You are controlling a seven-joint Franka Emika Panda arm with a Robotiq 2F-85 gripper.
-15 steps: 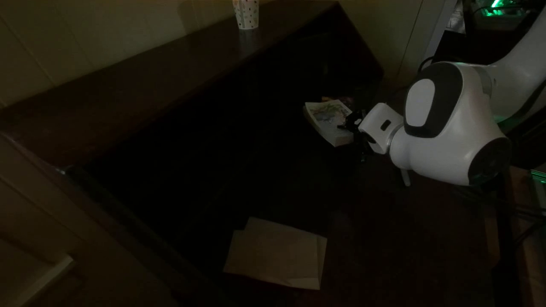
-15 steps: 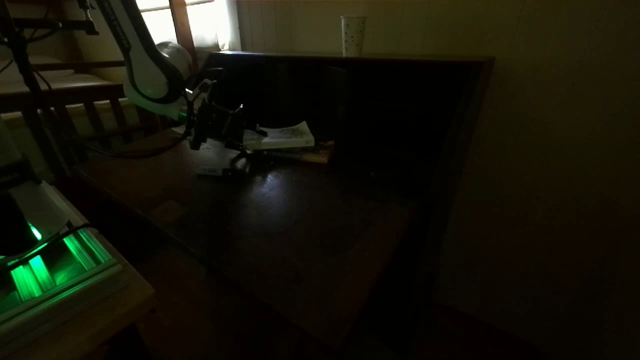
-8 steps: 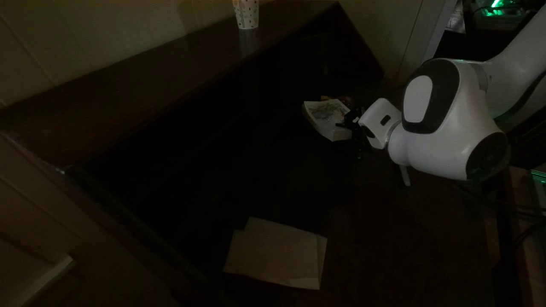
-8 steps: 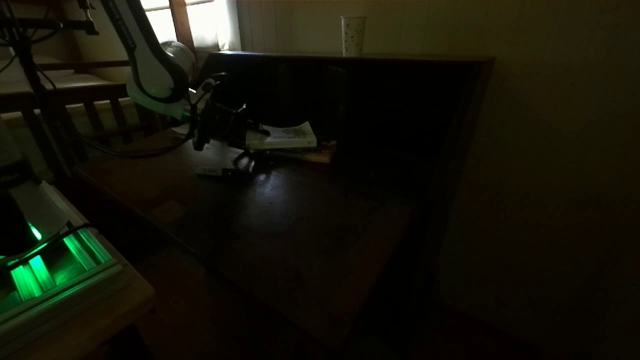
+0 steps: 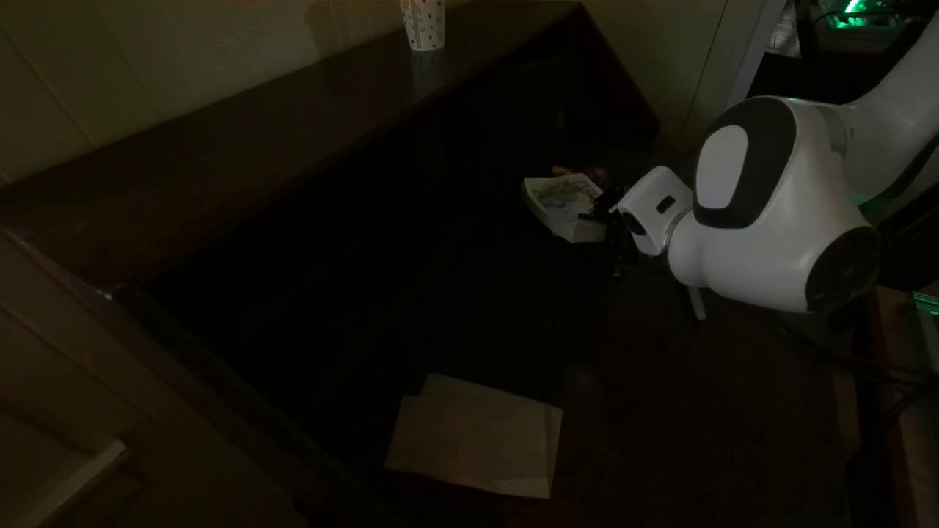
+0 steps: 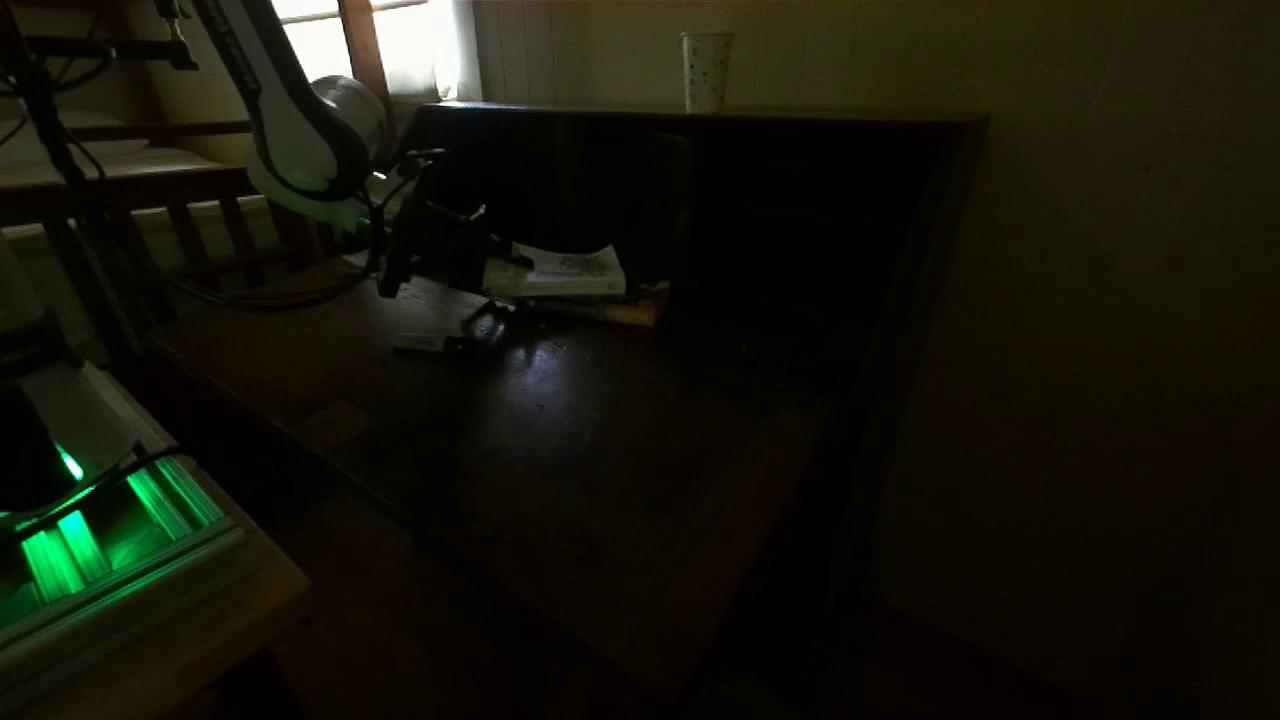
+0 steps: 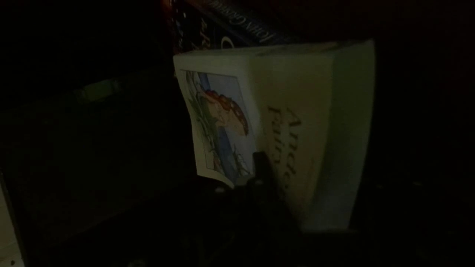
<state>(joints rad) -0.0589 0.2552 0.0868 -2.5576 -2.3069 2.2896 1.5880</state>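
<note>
The gripper (image 5: 601, 222), black and poorly lit, is at the near corner of a thick pale paperback (image 5: 563, 205); the gripper (image 6: 505, 282) and paperback (image 6: 580, 275) show in both exterior views. In the wrist view one dark finger (image 7: 261, 170) lies on the paperback's cover, between its picture and its title (image 7: 293, 141). The opposite finger is lost in darkness. The jaws appear closed on the book, which shifts with them. The front cover curls. Darker books (image 7: 256, 24), one marked John Grisham, lie under and behind it; an orange-brown end (image 6: 635, 313) shows in an exterior view.
A dotted paper cup (image 5: 424, 29) stands on the desk's upper ledge (image 5: 257, 139). Pale papers (image 5: 473, 433) lie on the desk top. A small white-and-black object (image 6: 420, 342) lies near the gripper. A side table with green-lit items (image 6: 65, 560) stands by the robot base.
The arm and gripper have risen slightly and shifted a little back and forth. The paperback has shifted with them, its near corner now slightly higher.
</note>
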